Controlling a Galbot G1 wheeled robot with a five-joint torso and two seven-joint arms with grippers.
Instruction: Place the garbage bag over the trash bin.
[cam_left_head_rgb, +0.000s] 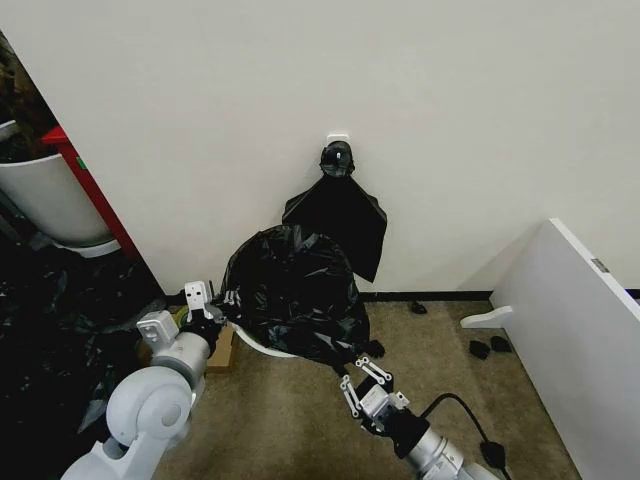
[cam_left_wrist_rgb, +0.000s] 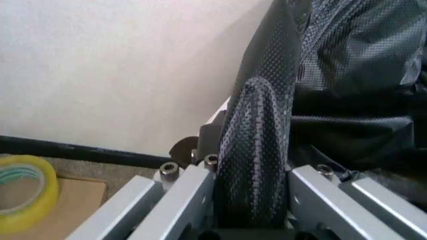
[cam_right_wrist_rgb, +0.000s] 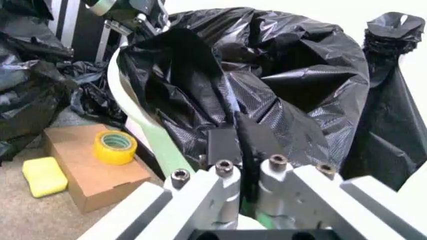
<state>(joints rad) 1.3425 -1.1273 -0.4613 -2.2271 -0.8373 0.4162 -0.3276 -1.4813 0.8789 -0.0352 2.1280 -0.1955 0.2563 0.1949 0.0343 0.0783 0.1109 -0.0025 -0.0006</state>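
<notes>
The garbage bag (cam_left_head_rgb: 292, 290), glossy black, is draped over the trash bin; only a piece of the bin's cream-white rim (cam_left_head_rgb: 262, 347) shows below it. My left gripper (cam_left_head_rgb: 205, 298) is at the bag's left edge, shut on a gathered strip of the plastic (cam_left_wrist_rgb: 257, 150). At the bag's lower right edge, my right gripper (cam_left_head_rgb: 358, 378) has its pads (cam_right_wrist_rgb: 221, 145) closed on a thin fold of the bag (cam_right_wrist_rgb: 267, 85), just beside the bin rim (cam_right_wrist_rgb: 155, 142).
A knotted bundle of black bags (cam_left_head_rgb: 338, 215) hangs on the wall behind. Left of the bin lie a cardboard box (cam_right_wrist_rgb: 93, 175) with a yellow tape roll (cam_right_wrist_rgb: 115, 146), a yellow sponge (cam_right_wrist_rgb: 45, 175), black sheeting (cam_left_head_rgb: 50, 320) and a grey-white planter (cam_left_head_rgb: 45, 200). A white board (cam_left_head_rgb: 580, 330) leans at the right.
</notes>
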